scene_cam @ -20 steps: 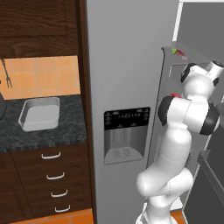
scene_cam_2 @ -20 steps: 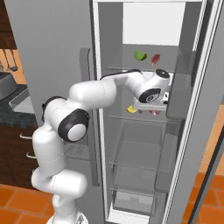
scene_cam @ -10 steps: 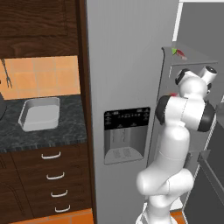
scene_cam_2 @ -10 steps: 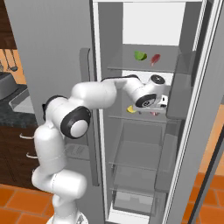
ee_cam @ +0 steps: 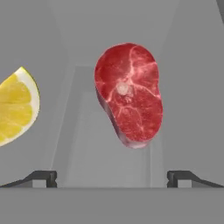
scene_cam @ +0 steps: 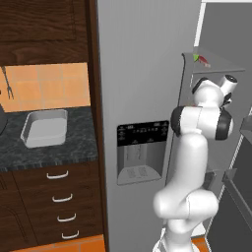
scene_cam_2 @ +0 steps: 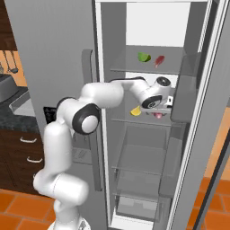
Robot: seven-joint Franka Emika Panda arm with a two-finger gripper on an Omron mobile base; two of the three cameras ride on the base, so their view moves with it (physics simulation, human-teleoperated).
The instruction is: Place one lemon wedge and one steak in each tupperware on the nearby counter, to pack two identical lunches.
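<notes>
As the hand has eased a little deeper into the open fridge over the last second, the scene reads from left to right like this: on the speckled desk [scene_cam: 47, 152] at the far left one tupperware [scene_cam: 45, 127] sits bare, with nothing packed in it, well apart from the fridge; the grey fridge door [scene_cam: 142, 98] with its dispenser panel stands between that tray and the arm. Further right, on the upper shelf [scene_cam_2: 148, 69], a greenish lemon wedge [scene_cam_2: 143, 57] lies just beside a second steak [scene_cam_2: 159, 60], both untouched. One shelf down, a yellow lemon wedge [ee_cam: 15, 107] sits left of the red steak [ee_cam: 129, 94], which the hand camera now has almost dead ahead. The gripper [ee_cam: 111, 177] has its fingers [ee_cam: 41, 177] spread to their full width, holding nothing, and the steak sits above the gap between them without yet touching either one. In the right base view the hand partly covers that steak [scene_cam_2: 157, 115], so how near the tips are is hard to judge there. My reading is that the approach is lining up on this steak as the first item to fetch, that the next step is to advance and close on it, and that all four placements remain to be done.
</notes>
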